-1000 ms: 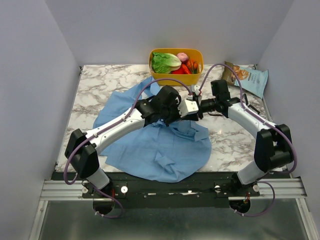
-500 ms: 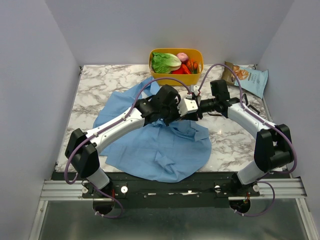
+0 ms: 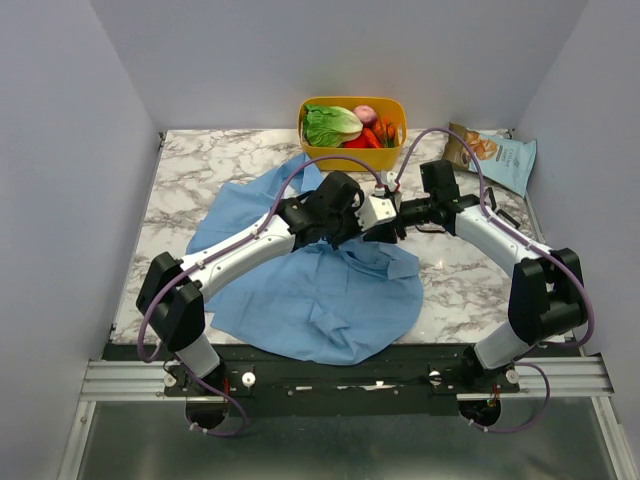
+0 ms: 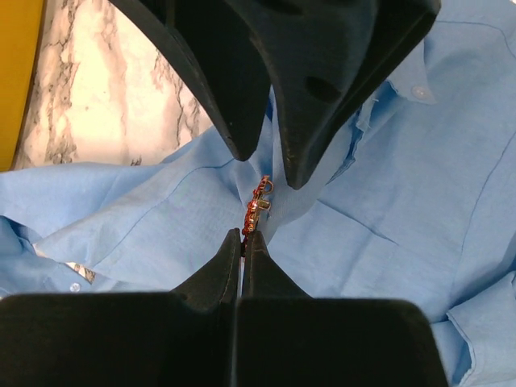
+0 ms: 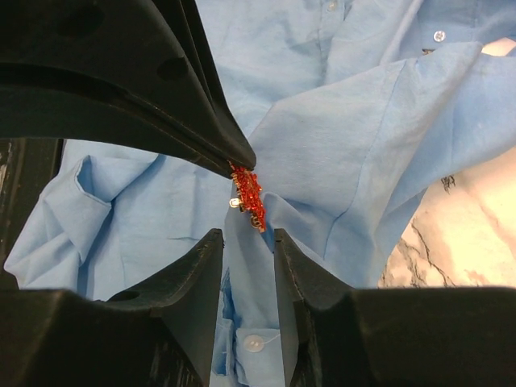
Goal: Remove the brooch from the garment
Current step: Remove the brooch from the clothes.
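The garment [image 3: 320, 290], a light-blue shirt, lies spread over the marble table. The brooch [image 4: 254, 208], a tiny red-and-gold beaded ornament, is held in the air above the shirt. My left gripper [image 4: 243, 235] is shut, its tips pinching one end of the brooch [image 5: 247, 196]. My right gripper [image 5: 246, 235] faces it from the other side. Its jaws stand apart just below the brooch, with nothing between them. In the top view the two grippers meet over the shirt and hide the brooch.
A yellow basket [image 3: 352, 103] of vegetables stands at the back of the table, close behind the grippers. A snack bag [image 3: 500, 155] lies at the back right. Marble table [image 3: 470, 280] shows to the right of the shirt.
The left arm has shifted slightly right and away, with the gripper still pinching the brooch. The right gripper has barely moved.
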You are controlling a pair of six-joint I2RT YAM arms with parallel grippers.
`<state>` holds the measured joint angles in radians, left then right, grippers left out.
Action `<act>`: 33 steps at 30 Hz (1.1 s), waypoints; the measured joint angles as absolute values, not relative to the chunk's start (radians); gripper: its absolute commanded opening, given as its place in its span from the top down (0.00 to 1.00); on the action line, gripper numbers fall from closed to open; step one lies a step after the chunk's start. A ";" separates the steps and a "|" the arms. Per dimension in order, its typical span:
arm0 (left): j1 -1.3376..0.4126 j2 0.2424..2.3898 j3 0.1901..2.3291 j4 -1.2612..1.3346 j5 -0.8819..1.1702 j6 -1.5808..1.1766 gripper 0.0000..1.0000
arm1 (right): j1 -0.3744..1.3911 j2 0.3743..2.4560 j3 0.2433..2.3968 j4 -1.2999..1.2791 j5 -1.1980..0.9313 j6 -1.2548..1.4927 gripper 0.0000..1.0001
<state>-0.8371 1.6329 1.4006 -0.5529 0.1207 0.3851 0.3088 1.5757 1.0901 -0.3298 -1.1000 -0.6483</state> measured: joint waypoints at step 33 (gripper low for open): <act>-0.829 1.594 1.398 -0.496 0.200 0.324 1.00 | 0.309 1.576 1.105 -0.347 -1.100 -0.648 0.66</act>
